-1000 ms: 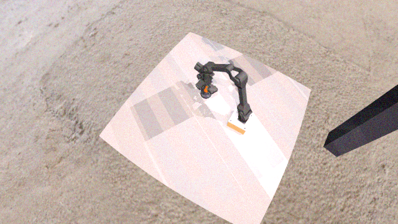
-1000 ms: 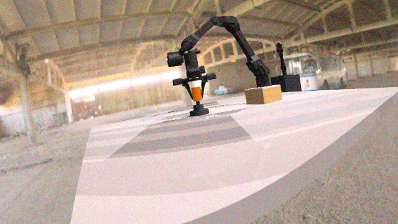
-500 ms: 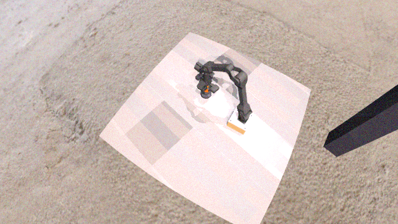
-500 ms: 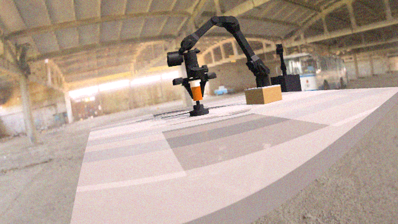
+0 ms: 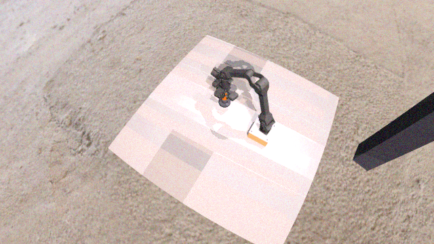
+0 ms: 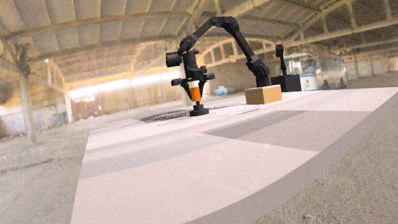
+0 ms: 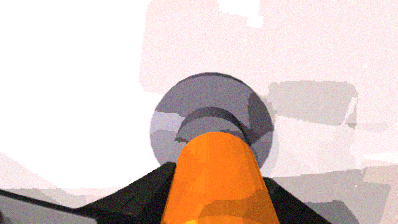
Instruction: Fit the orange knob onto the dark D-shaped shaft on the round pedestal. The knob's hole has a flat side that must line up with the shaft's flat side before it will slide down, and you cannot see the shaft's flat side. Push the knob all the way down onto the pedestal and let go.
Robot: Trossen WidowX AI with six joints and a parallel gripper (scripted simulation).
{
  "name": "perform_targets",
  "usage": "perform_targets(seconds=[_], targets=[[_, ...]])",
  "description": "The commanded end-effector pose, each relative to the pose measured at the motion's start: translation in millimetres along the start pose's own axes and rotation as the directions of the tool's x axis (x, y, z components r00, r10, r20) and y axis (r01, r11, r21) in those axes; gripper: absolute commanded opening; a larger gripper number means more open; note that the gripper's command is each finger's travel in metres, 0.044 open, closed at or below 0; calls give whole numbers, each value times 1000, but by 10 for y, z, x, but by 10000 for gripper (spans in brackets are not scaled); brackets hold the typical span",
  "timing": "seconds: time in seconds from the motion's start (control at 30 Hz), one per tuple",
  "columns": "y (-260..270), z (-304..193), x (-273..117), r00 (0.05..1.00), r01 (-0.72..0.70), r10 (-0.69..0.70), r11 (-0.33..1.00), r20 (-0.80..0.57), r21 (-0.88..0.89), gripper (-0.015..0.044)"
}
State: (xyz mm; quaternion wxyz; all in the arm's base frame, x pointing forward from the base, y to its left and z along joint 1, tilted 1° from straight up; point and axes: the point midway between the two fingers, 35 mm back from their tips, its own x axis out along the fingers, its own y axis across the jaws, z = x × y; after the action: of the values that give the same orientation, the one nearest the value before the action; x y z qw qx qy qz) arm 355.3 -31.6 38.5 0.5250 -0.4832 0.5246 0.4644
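Note:
The orange knob (image 5: 224,97) (image 6: 195,93) (image 7: 216,165) is upright, held between the two black fingers of my gripper (image 6: 196,96) (image 7: 220,186). My gripper is shut on it. The round dark pedestal (image 5: 223,104) (image 6: 199,112) (image 7: 210,90) stands below, with a raised round step in its middle. A short length of the dark shaft (image 6: 198,102) shows between the knob's lower end and the pedestal, so the knob is above the pedestal. The knob's lower end is at the shaft's top; whether the tip is inside the hole cannot be told. The knob hides the shaft in the wrist view.
The arm's base sits on a box with a white top and orange side (image 5: 257,139) (image 6: 263,95). A black box (image 6: 292,83) with a dark upright part stands behind it in the exterior view. A dark beam (image 5: 397,139) crosses the right side of the top view. Patchy shadows lie on the table (image 5: 237,190) (image 6: 186,186).

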Motion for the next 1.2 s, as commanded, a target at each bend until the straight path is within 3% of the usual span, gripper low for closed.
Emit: perform_targets(seconds=[0.0, 0.43, 0.67, 1.17], targets=[[-34, -3, 2, 1000, 10, -10, 1000, -3, -6, 0], [-13, -3, -44, 1000, 10, -10, 1000, -3, -14, 0], [18, -4, -61, 1000, 9, -9, 977, -3, -213, 0], [32, -5, -1, 1000, 8, -9, 977, -3, -213, 0]])
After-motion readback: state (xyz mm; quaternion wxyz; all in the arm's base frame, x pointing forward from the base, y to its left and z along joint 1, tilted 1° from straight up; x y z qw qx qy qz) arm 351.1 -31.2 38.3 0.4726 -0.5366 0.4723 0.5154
